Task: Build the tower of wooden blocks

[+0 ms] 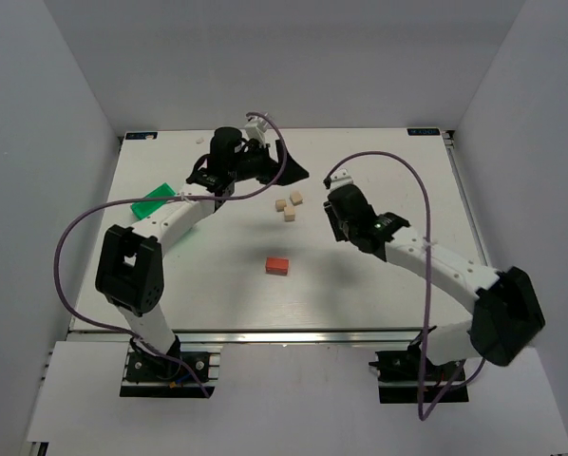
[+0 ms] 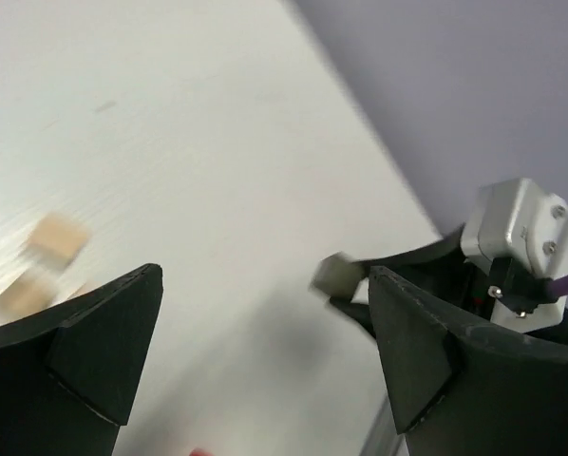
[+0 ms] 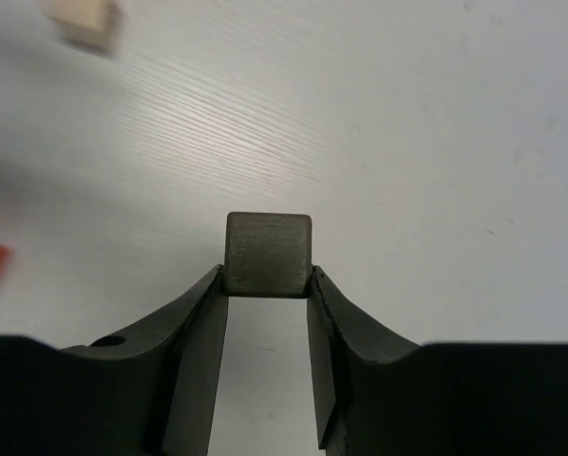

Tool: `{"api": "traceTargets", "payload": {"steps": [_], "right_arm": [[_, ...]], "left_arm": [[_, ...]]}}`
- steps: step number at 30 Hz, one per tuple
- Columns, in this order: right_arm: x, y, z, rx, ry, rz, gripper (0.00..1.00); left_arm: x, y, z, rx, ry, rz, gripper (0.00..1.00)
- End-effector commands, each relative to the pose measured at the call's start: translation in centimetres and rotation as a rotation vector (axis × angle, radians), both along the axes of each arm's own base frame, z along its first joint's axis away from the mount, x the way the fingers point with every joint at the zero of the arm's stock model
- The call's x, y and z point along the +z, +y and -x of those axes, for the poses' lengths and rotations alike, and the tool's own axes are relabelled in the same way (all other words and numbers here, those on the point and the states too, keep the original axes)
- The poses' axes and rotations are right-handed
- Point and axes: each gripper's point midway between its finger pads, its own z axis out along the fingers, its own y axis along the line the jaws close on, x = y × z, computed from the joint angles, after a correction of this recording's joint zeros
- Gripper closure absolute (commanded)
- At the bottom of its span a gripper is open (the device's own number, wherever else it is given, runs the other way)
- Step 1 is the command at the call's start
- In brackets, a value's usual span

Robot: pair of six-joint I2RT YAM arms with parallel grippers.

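Your right gripper (image 3: 268, 282) is clenched on the 1 grey-brown cube (image 3: 269, 249), held beyond and to the right of the red-orange block (image 1: 277, 265) and apart from it. To place it well, I'd carry the cube over that block, square its faces with the base, lower until it touches, and only then let go. Your left gripper (image 2: 265, 332) hangs wide open and empty, farther beyond the block. Count: 1 red-orange block with nothing on it, 1 grey-brown cube, 3 pale beige cubes (image 1: 290, 215) clustered just beyond the block, 1 green bin (image 1: 154, 201) well to its left.
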Motion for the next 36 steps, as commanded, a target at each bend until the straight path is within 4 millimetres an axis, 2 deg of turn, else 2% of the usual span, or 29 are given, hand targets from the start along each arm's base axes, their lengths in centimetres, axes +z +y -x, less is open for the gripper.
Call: {"api": "traceTargets", "payload": {"steps": [1,2,4,5,6,7,8,9,11,18,22,27,30,36], "right_arm": [[-1.4,-5.8,-1.6,-0.166,-0.019,0.383,1.00],[-3.0,-6.2,-1.8,-0.168,0.015,0.457,1.00],[-3.7,-7.7,-1.9,-0.218,0.030,0.573,1.00],[-5.1,-7.9,-1.9,-0.220,0.064,0.629,1.00],[-4.9,-8.4,-2.3,-0.251,0.050,0.675,1.00],[-5.3,-8.5,-2.4,-0.252,0.063,0.705,1.00],[-6.6,-8.8,-2.1,-0.245,0.105,0.762,1.00],[-6.9,-8.8,-2.2,-0.250,0.109,0.785,1.00],[-8.2,-8.6,-2.2,-0.233,0.145,0.822,1.00],[-11.2,-7.8,-2.0,-0.178,0.236,0.826,1.00],[-12.2,-6.4,-1.7,-0.118,0.274,0.749,0.87],[-13.0,-4.5,-1.2,-0.046,0.322,0.644,0.83],[-13.4,-4.0,-1.0,-0.026,0.342,0.619,0.71],[-14.0,-3.0,-0.2,0.002,0.379,0.563,0.58]], "left_arm": [[-5.7,7.5,-0.5,0.380,0.154,-0.314,0.02],[-5.6,8.5,0.7,0.434,0.136,-0.344,0.02],[-5.8,11.1,1.0,0.555,0.127,-0.355,0.02],[-7.9,12.3,2.3,0.573,0.168,-0.373,0.02],[-6.2,13.3,2.8,0.620,0.133,-0.337,0.02],[-6.5,14.3,3.3,0.666,0.128,-0.353,0.02],[-7.3,15.0,4.0,0.690,0.136,-0.378,0.02],[-6.5,15.6,4.6,0.716,0.122,-0.368,0.02],[-6.6,16.6,5.2,0.748,0.129,-0.380,0.02],[-6.5,17.2,6.2,0.767,0.126,-0.388,0.02],[-6.5,17.6,5.9,0.786,0.128,-0.406,0.02],[-6.1,17.8,5.7,0.801,0.121,-0.412,0.02],[-5.8,18.1,5.6,0.814,0.112,-0.416,0.02],[-5.3,18.5,5.5,0.833,0.106,-0.421,0.02]]}}
